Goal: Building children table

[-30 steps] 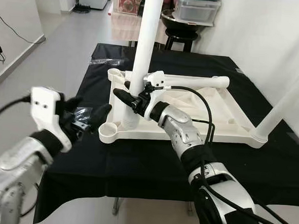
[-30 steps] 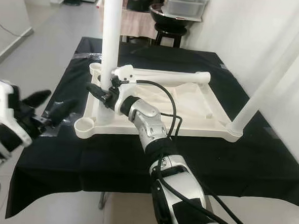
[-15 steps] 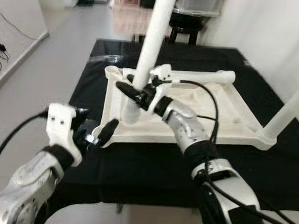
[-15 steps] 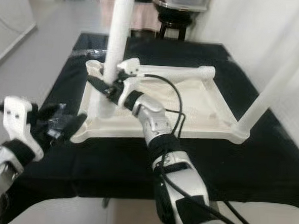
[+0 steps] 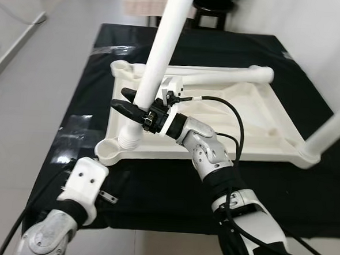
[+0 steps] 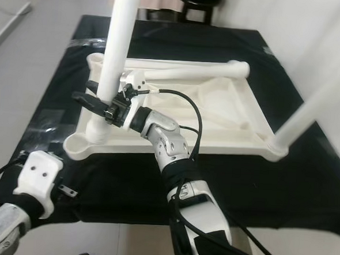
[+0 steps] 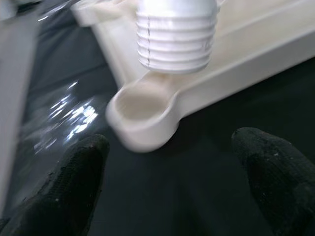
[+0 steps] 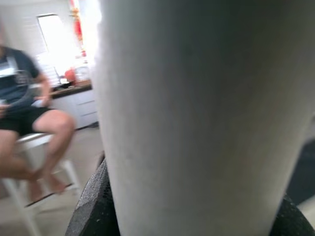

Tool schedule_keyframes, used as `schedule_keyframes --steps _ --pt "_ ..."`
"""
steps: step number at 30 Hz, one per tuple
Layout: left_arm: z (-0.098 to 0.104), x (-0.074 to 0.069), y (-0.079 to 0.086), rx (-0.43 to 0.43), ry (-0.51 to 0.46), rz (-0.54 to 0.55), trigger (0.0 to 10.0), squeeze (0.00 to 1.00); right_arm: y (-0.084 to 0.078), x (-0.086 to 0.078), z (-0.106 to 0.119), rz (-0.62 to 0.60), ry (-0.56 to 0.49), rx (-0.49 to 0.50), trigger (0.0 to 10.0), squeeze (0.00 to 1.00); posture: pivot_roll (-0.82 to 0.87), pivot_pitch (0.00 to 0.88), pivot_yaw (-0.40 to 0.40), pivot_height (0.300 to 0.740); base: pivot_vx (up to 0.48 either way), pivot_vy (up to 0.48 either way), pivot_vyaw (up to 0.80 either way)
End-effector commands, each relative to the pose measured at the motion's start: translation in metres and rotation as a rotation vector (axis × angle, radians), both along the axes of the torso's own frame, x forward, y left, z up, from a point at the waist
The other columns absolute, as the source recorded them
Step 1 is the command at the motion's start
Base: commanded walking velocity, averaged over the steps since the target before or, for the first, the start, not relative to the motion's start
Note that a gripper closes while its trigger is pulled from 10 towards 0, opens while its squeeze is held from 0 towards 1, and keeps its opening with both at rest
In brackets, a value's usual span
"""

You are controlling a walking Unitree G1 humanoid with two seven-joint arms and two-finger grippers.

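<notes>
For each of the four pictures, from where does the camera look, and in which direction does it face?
Left eye view: on the head, facing down at the upside-down white tabletop on the black cloth; both silver arms show, the right tool shut on the white leg.
Right eye view: beside it, same scene, slightly shifted.
Left wrist view: along the left tool, open, facing the leg's threaded end above the corner socket.
Right wrist view: pressed against the leg; a seated person behind.
Shared: the leg appears in all four.
</notes>
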State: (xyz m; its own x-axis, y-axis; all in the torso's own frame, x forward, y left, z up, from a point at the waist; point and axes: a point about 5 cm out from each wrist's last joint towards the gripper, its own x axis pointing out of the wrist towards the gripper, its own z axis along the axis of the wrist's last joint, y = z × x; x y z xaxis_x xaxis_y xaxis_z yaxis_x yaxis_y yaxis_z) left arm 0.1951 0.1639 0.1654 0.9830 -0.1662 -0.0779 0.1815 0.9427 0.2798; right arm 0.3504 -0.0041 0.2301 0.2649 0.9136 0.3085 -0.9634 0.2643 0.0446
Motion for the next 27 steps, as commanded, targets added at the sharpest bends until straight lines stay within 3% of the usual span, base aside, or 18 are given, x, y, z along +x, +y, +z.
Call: schedule_keyframes --steps 1,4,14,15,21,23,27 --pt "0.002 -0.005 0.000 0.040 -0.022 0.008 10.0 0.00 0.006 -0.005 0.002 0.041 0.010 0.029 10.0 0.00 0.10 0.196 -0.077 0.740 0.000 0.000 0.76" --pt "0.003 -0.013 -0.002 0.068 -0.028 -0.008 10.0 0.00 0.009 -0.005 -0.005 0.007 0.011 -0.004 10.0 0.00 0.11 0.217 -0.074 0.740 0.000 0.000 0.00" --pt "0.003 -0.017 -0.001 0.138 -0.048 -0.012 10.0 0.00 0.011 -0.008 -0.009 -0.029 -0.038 -0.054 10.0 0.00 0.11 0.232 -0.070 0.740 0.000 0.000 0.00" --pt "0.003 -0.017 0.002 0.143 -0.045 -0.001 10.0 0.00 0.009 -0.002 -0.009 -0.093 -0.045 -0.066 10.0 0.00 0.12 0.238 -0.071 0.740 0.000 0.000 0.00" --pt "0.002 -0.020 0.003 0.126 -0.028 -0.016 10.0 0.00 0.005 0.005 -0.007 -0.163 -0.071 -0.090 10.0 0.00 0.13 0.250 -0.073 0.740 0.000 0.000 0.00" --pt "0.001 -0.024 0.001 0.071 -0.014 -0.041 10.0 0.00 0.003 0.004 -0.007 -0.108 -0.116 -0.132 10.0 0.00 0.14 0.262 -0.080 0.740 0.000 0.000 0.00" --pt "0.000 -0.025 0.000 0.058 -0.013 -0.044 10.0 0.00 0.002 0.003 -0.007 -0.081 -0.130 -0.147 10.0 0.00 0.14 0.264 -0.081 0.740 0.000 0.000 0.00"
